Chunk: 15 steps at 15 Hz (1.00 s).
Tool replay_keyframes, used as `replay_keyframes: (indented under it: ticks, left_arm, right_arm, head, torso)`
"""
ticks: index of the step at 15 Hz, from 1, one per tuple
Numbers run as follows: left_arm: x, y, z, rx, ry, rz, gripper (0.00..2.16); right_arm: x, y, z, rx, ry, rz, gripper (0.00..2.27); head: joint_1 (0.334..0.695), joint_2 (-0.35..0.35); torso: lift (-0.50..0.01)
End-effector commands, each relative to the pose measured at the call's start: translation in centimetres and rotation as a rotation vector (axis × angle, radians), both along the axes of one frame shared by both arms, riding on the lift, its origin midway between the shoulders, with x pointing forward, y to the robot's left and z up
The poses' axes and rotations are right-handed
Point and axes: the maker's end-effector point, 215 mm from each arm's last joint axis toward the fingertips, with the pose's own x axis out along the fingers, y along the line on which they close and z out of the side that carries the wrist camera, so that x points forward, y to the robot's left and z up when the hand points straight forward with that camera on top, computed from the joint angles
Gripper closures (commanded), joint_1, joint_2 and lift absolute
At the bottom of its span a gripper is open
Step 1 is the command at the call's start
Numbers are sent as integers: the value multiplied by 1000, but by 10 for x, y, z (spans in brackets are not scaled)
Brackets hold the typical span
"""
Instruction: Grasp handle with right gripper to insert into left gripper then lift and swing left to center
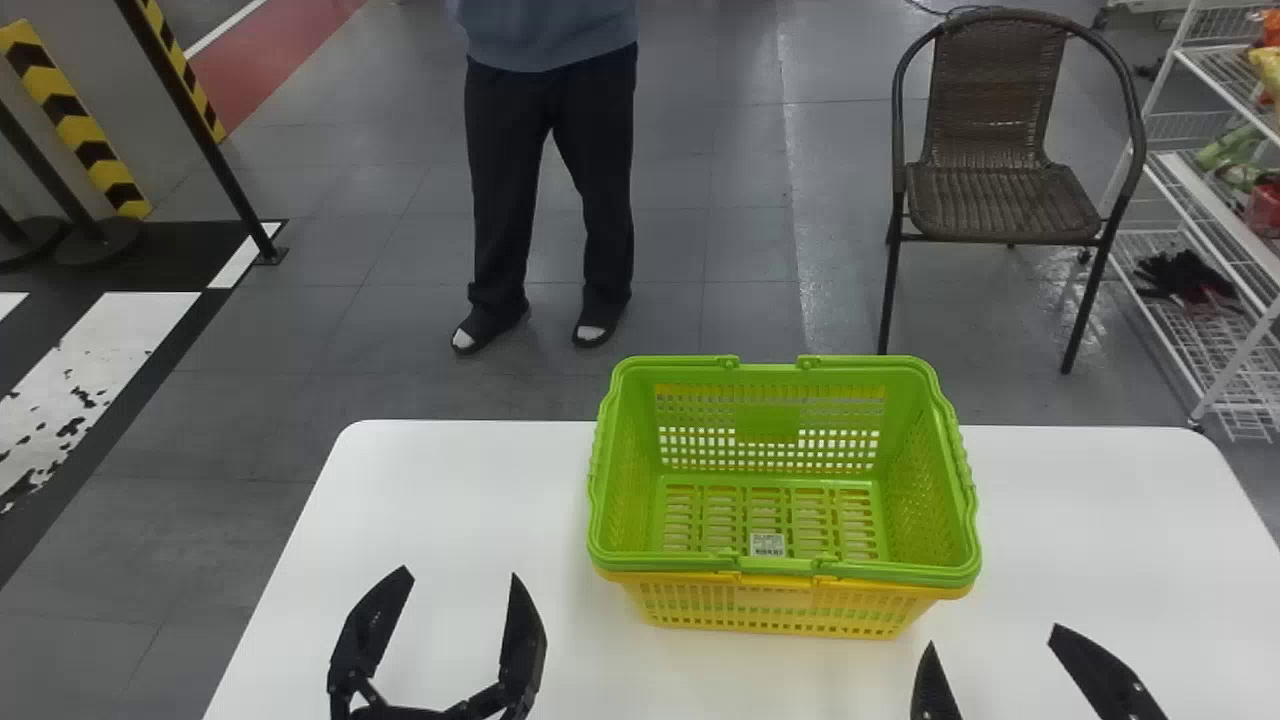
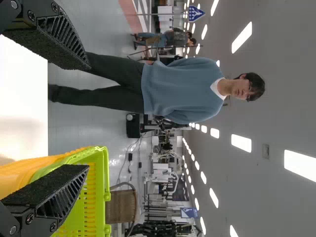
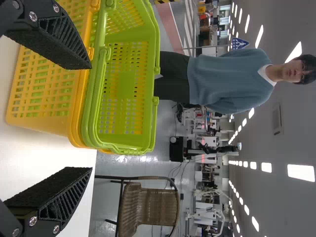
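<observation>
A green basket [image 1: 768, 570] is nested in a yellow basket [image 1: 770, 608] on the white table, its handles folded down along the rim. My left gripper [image 1: 458, 590] stands open over the table, left of the baskets; in the left wrist view the same gripper [image 2: 89, 117] has nothing between its fingers. Near the bottom edge, my right gripper [image 1: 992, 640] is open, in front of the baskets toward their right side. The right wrist view shows this gripper [image 3: 92, 117] spread apart, with the green basket [image 3: 91, 98] and yellow basket [image 3: 39, 94] beyond it.
The white table [image 1: 440, 480] extends to both sides of the baskets. Behind it on the floor are a wicker chair [image 1: 1005, 200] and, at the far right, a wire shelf rack [image 1: 1215, 200]. Striped posts [image 1: 75, 120] stand at the far left.
</observation>
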Motion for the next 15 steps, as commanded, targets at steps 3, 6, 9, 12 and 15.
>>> replay_keyframes:
  ticks: [3,6,9,12,15]
  left_arm:
    - [-4,1,-2,13,8,-3,90]
    - [-4,1,-5,13,19,-3,90]
    - [-5,1,-5,13,19,-3,90]
    - [-4,2,-5,14,19,-2,90]
    - [-2,3,-1,18,10,-4,90]
  right_arm:
    - [-3,1,-1,1,3,2,83]
    - [-5,3,4,7,-9,2,93]
    - [-5,4,9,12,-24,3,97]
    - [-4,3,9,10,-24,2,100]
    - [-5,3,8,12,-22,1,100]
  head:
    - [695,157]
    - [695,160]
    - [695,163]
    - [695,165]
    - [695,166]
  torso:
    - [0]
    - [0]
    - [0]
    - [0]
    - [0]
